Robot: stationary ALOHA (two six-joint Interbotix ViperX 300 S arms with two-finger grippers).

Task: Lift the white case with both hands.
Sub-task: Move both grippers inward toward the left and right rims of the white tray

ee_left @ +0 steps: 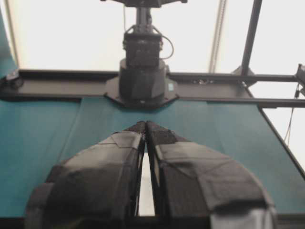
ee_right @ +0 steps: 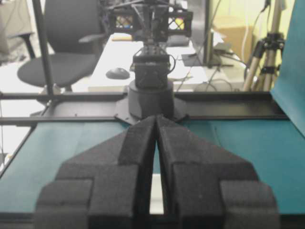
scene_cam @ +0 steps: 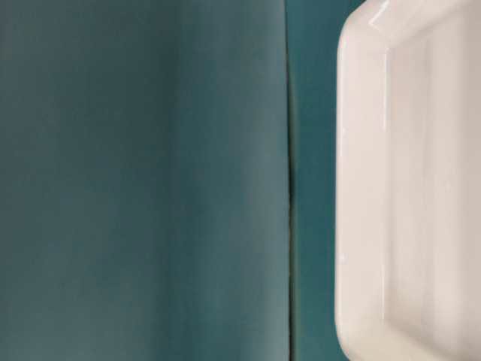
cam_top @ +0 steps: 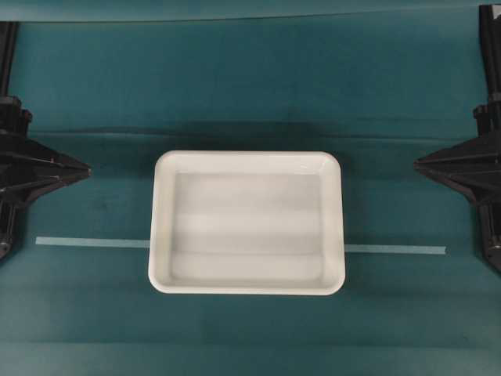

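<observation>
Right, nothing engaged yet: white case sits flat mid-desk on the teal desk, long sides running left-right, lying over a pale tape strip that shows on both sides of it. Left gripper is parked at the left edge, right gripper at the right edge, both well apart from the case and pointing at its short ends. Wrist views show both sets of fingers pressed nearly together, only a thin slit between, holding nothing. My read, the step in hand is the approach. To do it well: open both grippers first, come in symmetrically along the case's midline, drop low enough to take the raised rim of each short end between the fingers, close together, then lift at matched speed so the glossy tray stays level and doesn't slip or twist.
</observation>
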